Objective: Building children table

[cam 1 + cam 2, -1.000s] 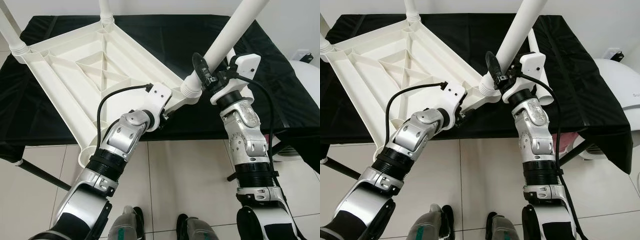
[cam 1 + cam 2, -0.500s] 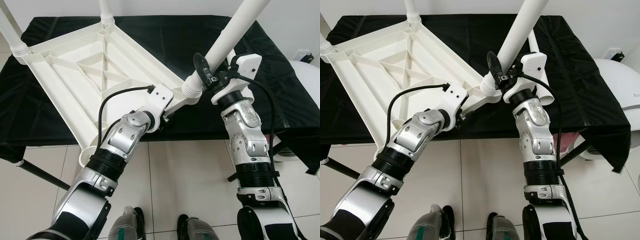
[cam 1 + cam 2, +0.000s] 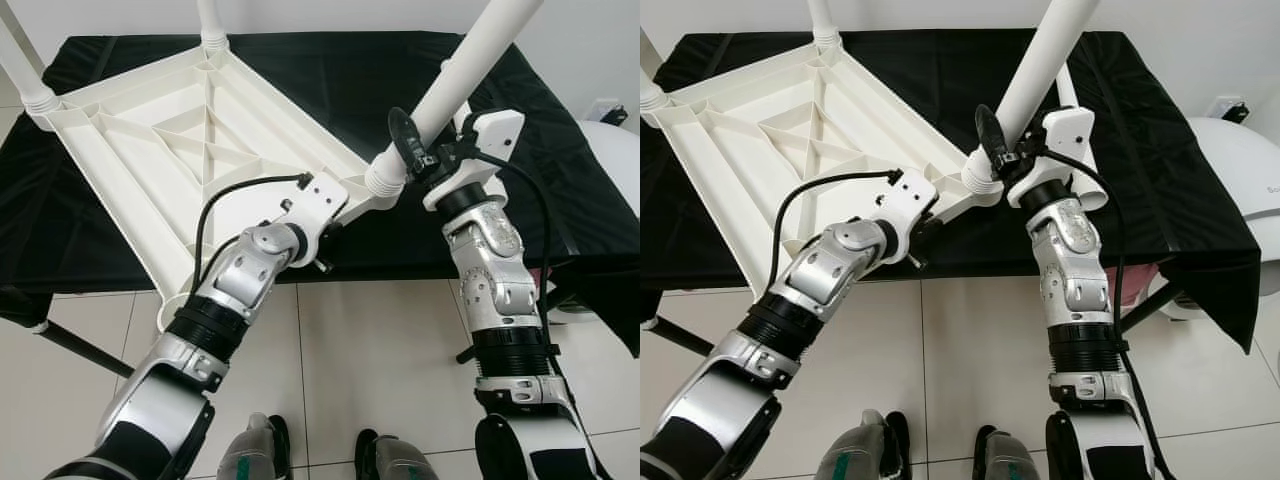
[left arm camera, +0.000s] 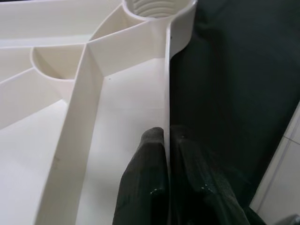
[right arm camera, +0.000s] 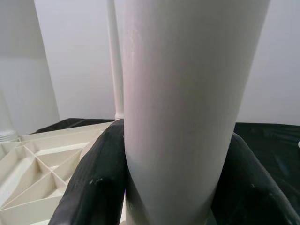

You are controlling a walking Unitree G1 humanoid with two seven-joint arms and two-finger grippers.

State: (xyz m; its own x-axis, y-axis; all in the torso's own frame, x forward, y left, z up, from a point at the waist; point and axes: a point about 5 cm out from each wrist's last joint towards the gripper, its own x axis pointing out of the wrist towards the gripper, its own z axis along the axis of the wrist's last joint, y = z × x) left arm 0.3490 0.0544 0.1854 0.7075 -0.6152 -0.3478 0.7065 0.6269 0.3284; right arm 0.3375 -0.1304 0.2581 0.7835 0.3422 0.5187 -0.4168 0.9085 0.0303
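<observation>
Table leg (image 3: pixel 470 62) between right fingers (image 5: pixel 89 187)

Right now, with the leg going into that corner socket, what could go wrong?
The table leg leans well off the socket's axis, so it may jam at the corner socket. The left gripper pinches only the thin rim of the upturned tabletop, which could slip. The near corner overhangs the black cloth, so pressing down there may tip it.

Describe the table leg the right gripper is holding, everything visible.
The table leg is a smooth white plastic tube, tilted up and away to the right. Its ribbed lower end sits at the right corner socket of the upturned white tabletop. The right gripper is shut on it just above the socket, a black finger on each side. Its top runs out of frame.
</observation>
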